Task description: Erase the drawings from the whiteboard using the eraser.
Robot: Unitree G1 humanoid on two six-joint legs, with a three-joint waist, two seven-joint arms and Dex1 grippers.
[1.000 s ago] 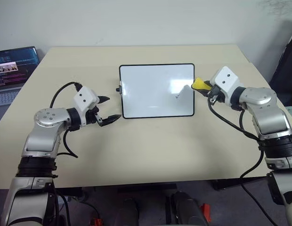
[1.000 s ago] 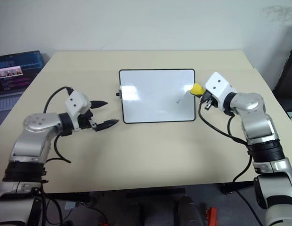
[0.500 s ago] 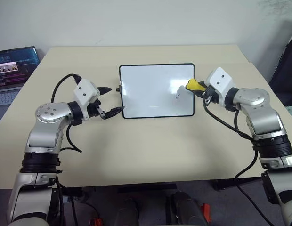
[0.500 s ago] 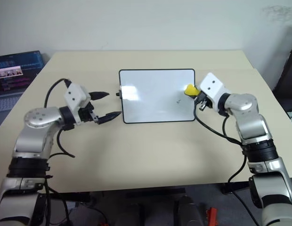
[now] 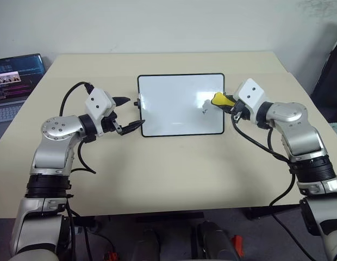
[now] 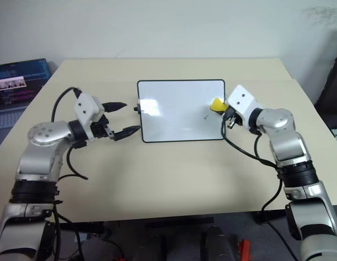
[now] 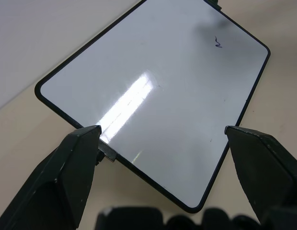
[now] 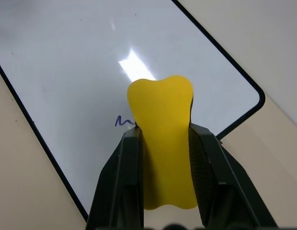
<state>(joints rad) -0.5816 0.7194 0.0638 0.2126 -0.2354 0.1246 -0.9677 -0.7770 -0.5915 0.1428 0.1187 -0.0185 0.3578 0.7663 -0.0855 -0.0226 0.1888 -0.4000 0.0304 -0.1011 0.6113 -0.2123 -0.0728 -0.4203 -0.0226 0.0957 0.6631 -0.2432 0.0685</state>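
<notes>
The yellow eraser is clamped in the right gripper above the whiteboard beside a squiggle; the left gripper is held spread at the board's left edge.

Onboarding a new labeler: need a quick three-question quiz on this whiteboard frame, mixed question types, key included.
1. True or false: the right end effector is shut on the eraser.
2. Which end effector has its fingers spread at the whiteboard's left edge? A) left B) right
3. Fill in: the eraser's tip sits over the board's ____ side, next to a small scribble.

Key
1. True; both fingers pinch the yellow block.
2. A; the left end effector is open, with a side knob beside one finger.
3. right
</notes>
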